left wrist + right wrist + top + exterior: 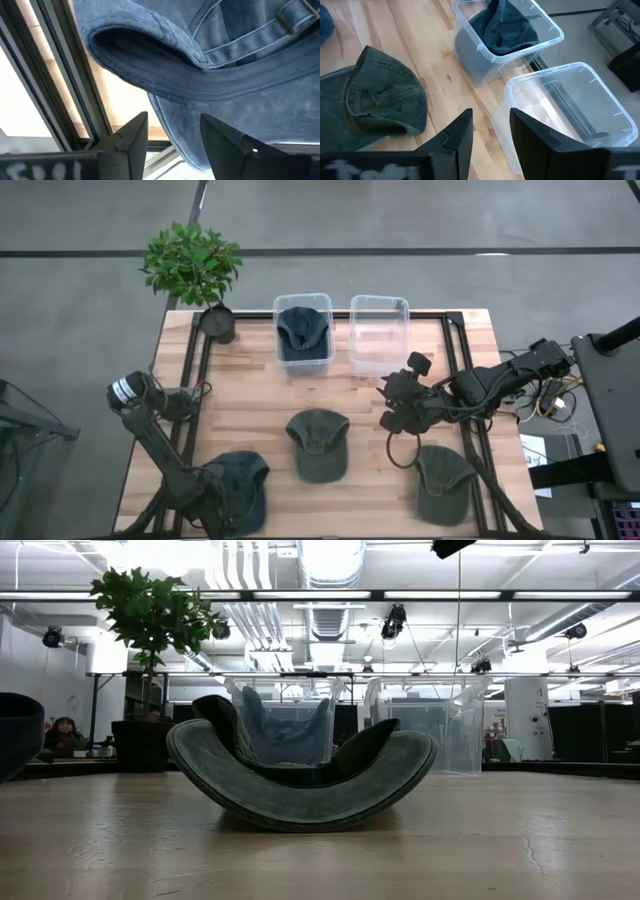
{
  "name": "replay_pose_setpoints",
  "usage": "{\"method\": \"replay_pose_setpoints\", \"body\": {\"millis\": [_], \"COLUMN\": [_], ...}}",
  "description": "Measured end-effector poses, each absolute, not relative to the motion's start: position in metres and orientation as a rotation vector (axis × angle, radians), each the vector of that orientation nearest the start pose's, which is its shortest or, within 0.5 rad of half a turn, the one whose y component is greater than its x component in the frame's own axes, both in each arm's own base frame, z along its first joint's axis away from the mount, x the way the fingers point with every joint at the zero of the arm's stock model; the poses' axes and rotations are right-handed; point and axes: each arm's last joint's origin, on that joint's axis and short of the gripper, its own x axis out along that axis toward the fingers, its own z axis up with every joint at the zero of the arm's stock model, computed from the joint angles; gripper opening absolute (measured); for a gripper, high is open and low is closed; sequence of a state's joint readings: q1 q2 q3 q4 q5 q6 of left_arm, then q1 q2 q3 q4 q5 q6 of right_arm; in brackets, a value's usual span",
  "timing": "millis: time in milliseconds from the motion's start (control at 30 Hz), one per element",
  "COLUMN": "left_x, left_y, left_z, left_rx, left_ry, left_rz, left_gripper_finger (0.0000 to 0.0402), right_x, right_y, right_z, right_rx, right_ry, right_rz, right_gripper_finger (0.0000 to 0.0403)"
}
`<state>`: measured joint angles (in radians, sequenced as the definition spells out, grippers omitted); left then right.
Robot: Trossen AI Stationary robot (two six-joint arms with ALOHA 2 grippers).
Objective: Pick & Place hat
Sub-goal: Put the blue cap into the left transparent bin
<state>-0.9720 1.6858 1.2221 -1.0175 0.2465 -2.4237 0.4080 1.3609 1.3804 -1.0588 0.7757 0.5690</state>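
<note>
- High view, far left: the left gripper (222, 505) hangs with fingers spread over the blue hat (240, 485) at the table's near-left corner, seemingly lined up to pinch its brim (contact unclear).
- Middle: a green hat (318, 442) waits; behind it, the blue-hat bin (303, 332).
- Right: the right gripper (398, 405), fingers parted and holding nothing, hovers near the empty bin (379, 332).

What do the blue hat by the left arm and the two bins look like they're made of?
Blue hat: seemingly washed denim or cotton twill, matte, with visible stitching and a metal strap buckle. Bins: clear, glossy rigid plastic; the table shows through the walls.
</note>
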Motion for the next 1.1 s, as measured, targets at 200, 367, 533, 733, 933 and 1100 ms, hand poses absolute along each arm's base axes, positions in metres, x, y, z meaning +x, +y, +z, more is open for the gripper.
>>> {"method": "replay_pose_setpoints", "body": {"millis": [200, 367, 533, 733, 933, 1100], "left_x": [0.167, 0.17, 0.173, 0.175, 0.175, 0.173], "left_y": [-0.261, -0.266, -0.27, -0.27, -0.269, -0.262], "left_z": [0.204, 0.195, 0.188, 0.185, 0.187, 0.195], "left_rx": [-1.179, -1.178, -1.183, -1.163, -1.149, -1.131], "left_ry": [1.532, 1.53, 1.533, 1.505, 1.479, 1.415], "left_rz": [1.123, 1.126, 1.112, 1.098, 1.082, 1.069], "left_gripper_finger": [0.0172, 0.0172, 0.0151, 0.0058, 0.0011, 0.0007], "right_x": [0.241, 0.241, 0.241, 0.241, 0.241, 0.241], "right_y": [0.082, 0.082, 0.082, 0.082, 0.082, 0.082], "right_z": [0.35, 0.35, 0.35, 0.35, 0.35, 0.35], "right_rx": [-0.055, -0.054, -0.054, -0.055, -0.059, -0.059], "right_ry": [0.727, 0.727, 0.727, 0.727, 0.728, 0.728], "right_rz": [-0.555, -0.555, -0.555, -0.555, -0.554, -0.554], "right_gripper_finger": [0.0123, 0.0123, 0.0123, 0.0123, 0.0123, 0.0123]}}
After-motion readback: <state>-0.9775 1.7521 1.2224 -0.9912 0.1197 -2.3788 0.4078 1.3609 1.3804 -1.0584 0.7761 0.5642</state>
